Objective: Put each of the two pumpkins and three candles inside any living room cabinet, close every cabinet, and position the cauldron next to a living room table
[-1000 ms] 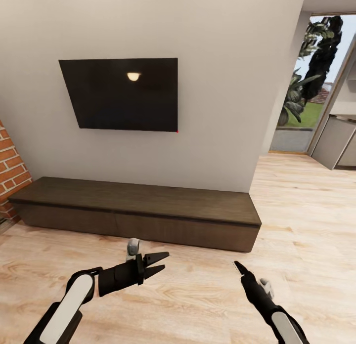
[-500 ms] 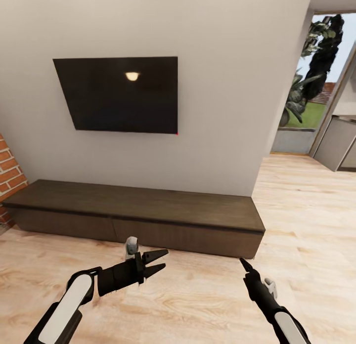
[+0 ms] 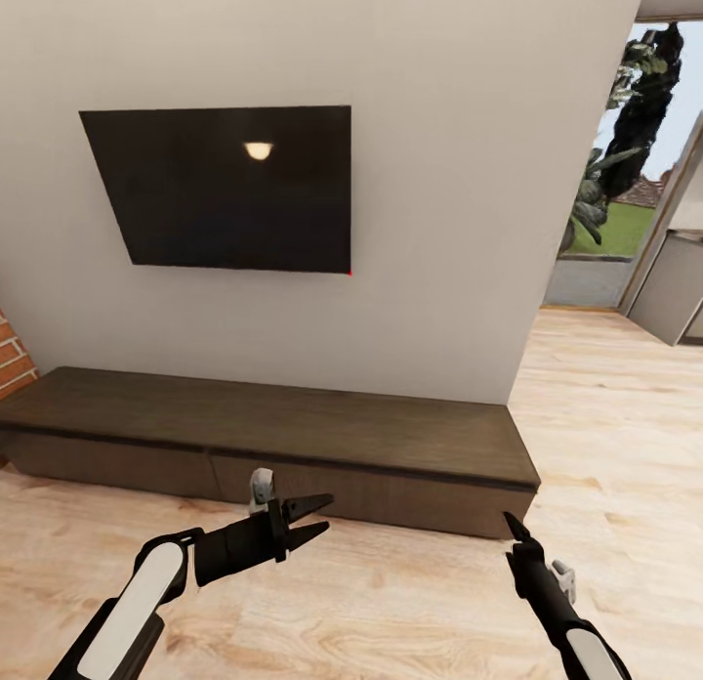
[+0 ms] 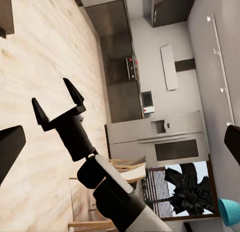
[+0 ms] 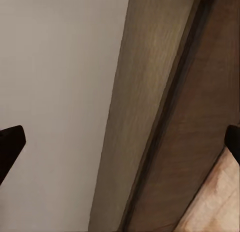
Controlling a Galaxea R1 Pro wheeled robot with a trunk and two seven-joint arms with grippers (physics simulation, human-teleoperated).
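The cabinet [image 3: 293,431] is a long, low, dark brown unit against the white wall, and its drawer fronts sit flush. My left gripper [image 3: 314,522] hovers open and empty over the floor just in front of the cabinet's middle. My right gripper [image 3: 515,529] points toward the cabinet's right end; the left wrist view shows this right gripper [image 4: 56,101] open with nothing in it. The right wrist view looks along the cabinet [image 5: 150,117] top and front, close up. The pumpkins, candles and cauldron are out of view.
A black TV [image 3: 229,187] hangs on the wall above the cabinet. Brick wall [image 3: 12,362] stands at the left edge. To the right, light wood floor [image 3: 605,397] runs to a glazed opening with plants [image 3: 625,152] and a grey counter [image 3: 674,289].
The whole view has shifted, so the camera has moved closer to the cabinet. My right arm has swung further right and lower. The left gripper holds the same pose.
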